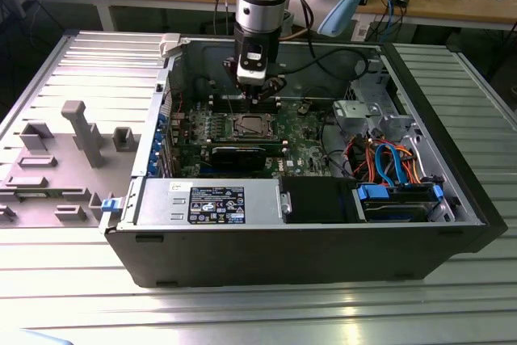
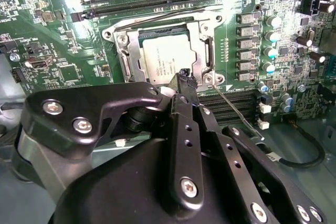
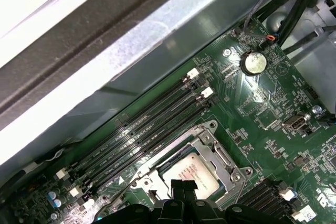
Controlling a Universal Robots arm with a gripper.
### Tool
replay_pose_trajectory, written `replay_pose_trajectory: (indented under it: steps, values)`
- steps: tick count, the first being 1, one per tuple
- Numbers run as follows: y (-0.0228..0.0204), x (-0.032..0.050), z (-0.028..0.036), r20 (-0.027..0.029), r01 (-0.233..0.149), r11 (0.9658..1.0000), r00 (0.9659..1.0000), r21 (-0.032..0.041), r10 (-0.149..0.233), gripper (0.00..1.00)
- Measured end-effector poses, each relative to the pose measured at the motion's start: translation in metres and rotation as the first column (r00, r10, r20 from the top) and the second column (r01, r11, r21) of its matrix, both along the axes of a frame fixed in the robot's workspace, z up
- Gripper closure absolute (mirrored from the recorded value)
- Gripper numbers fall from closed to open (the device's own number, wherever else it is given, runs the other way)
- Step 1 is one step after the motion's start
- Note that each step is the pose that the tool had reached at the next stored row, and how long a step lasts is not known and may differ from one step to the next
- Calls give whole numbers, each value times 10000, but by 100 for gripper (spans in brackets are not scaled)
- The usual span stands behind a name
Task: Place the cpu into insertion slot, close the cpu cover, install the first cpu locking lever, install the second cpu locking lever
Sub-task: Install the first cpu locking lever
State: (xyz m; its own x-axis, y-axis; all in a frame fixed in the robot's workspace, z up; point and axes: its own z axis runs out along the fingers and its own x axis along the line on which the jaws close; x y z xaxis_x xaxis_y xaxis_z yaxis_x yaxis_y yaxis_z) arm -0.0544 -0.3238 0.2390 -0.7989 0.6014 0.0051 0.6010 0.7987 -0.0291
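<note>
Here we are over the open computer case (image 1: 452, 199) on the ribbed tabletop (image 1: 242, 313), and the gripper (image 1: 260, 96) hangs right above the insertion slot (image 1: 247, 125) on the green motherboard (image 2: 63, 66). The cpu (image 2: 167, 62) is already seated in that slot, silvery face up, and the cpu cover (image 2: 202, 51) lies folded flat around it. In the second wrist view the black tip sits just at the cover's corner, and a thin wire locking lever (image 2: 236, 111) springs out from that same corner, not tucked down. The jaws are closed, with nothing between them. That lever looks light, stiff and springy, likely slippery bare steel: the place to catch it would be near its free end. The chip and socket beneath look fragile, so nothing should press there.
</note>
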Motion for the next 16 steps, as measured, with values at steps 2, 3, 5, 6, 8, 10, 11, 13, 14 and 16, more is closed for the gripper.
replay_pose_trajectory:
  steps: [2, 3, 5, 6, 8, 10, 11, 13, 14, 16]
  values:
    - [0, 0, 0, 0, -32, 10000, 10000, 2, 32, 89]
    - [0, 0, 0, -1, -48, 10000, 10000, 3, 48, 89]
    - [0, 0, 0, -1, -111, 9999, 9999, 9, 111, 89]
    - [0, 0, 0, -1, -126, 9999, 9999, 11, 126, 89]
    - [0, 0, 0, 0, -157, 9999, 9999, 16, 157, 89]
    - [0, 0, 0, 0, -182, 9998, 9998, 20, 182, 89]
    - [0, 0, 0, 0, -193, 9998, 9998, 22, 193, 89]
    - [0, 0, 0, 0, -221, 9998, 9998, 26, 221, 89]
    - [0, 0, 0, 0, -240, 9997, 9997, 29, 240, 89]
    - [0, 0, 0, 0, -266, 9996, 9996, 32, 266, 89]
